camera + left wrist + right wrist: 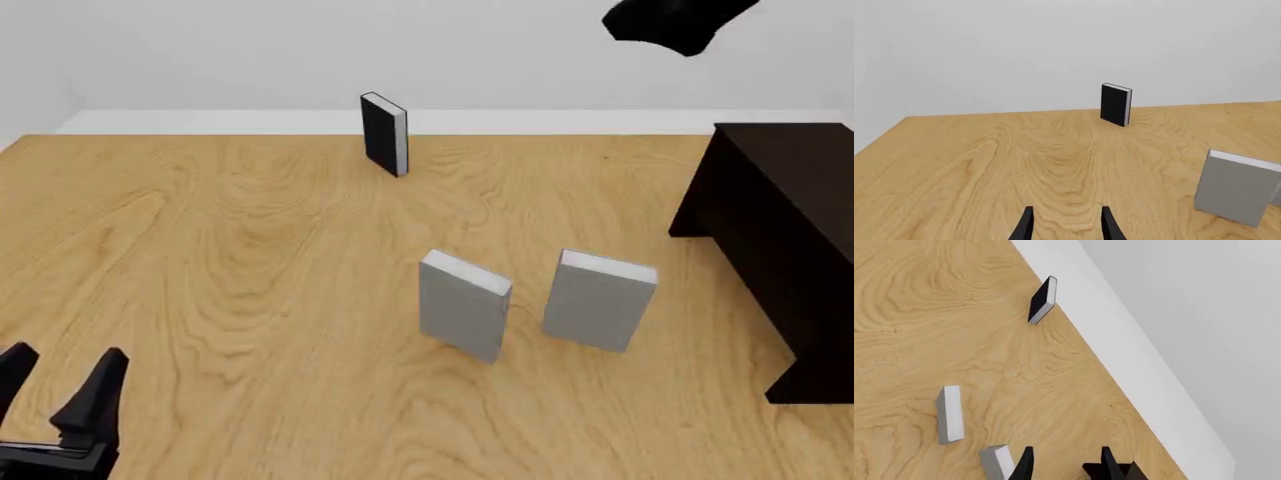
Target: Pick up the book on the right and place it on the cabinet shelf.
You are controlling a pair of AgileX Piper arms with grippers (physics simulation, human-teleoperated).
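Two near-identical light-grey books stand upright mid-table. The book on the right (601,300) stands beside the left grey one (463,305). The dark brown cabinet (787,230) stands at the table's right edge; its shelf recess does not show. My right arm (674,20) hangs high above the far right. In the right wrist view its gripper (1066,467) is open and empty, high above the table, with the right book (997,461) next to one finger at the picture's edge. My left gripper (60,385) is open and empty at the front left, far from the books.
A thin black book (384,133) stands upright near the table's far edge. It also shows in the left wrist view (1116,104) and in the right wrist view (1042,300). A grey book (1237,187) shows in the left wrist view.
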